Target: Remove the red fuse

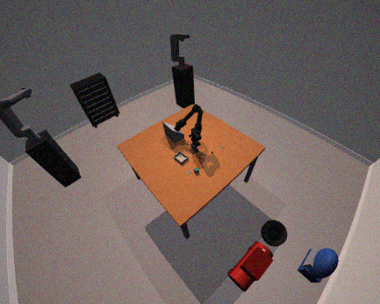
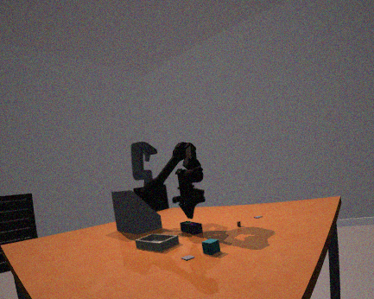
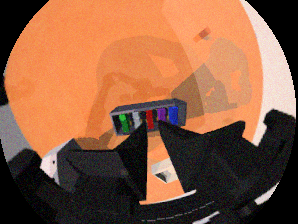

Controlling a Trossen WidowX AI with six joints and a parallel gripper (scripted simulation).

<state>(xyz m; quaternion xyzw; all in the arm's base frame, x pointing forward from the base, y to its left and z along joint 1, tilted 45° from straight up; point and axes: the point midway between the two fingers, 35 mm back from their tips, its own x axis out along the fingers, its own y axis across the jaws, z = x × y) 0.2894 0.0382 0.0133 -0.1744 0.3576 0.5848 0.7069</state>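
The fuse block is a small dark box on the table. The red fuse stands in its middle, between a whitish fuse and a purple fuse. A green fuse and a blue fuse are at the ends. My gripper points down just above the block, slightly open with nothing between the fingers. In the wrist view the red fuse shows at the gap between the fingertips. The shallow grey tray lies beside the block.
A teal cube and a flat pale piece lie near the tray. A small dark piece and another pale piece lie farther right. A grey wedge stands by the arm's base.
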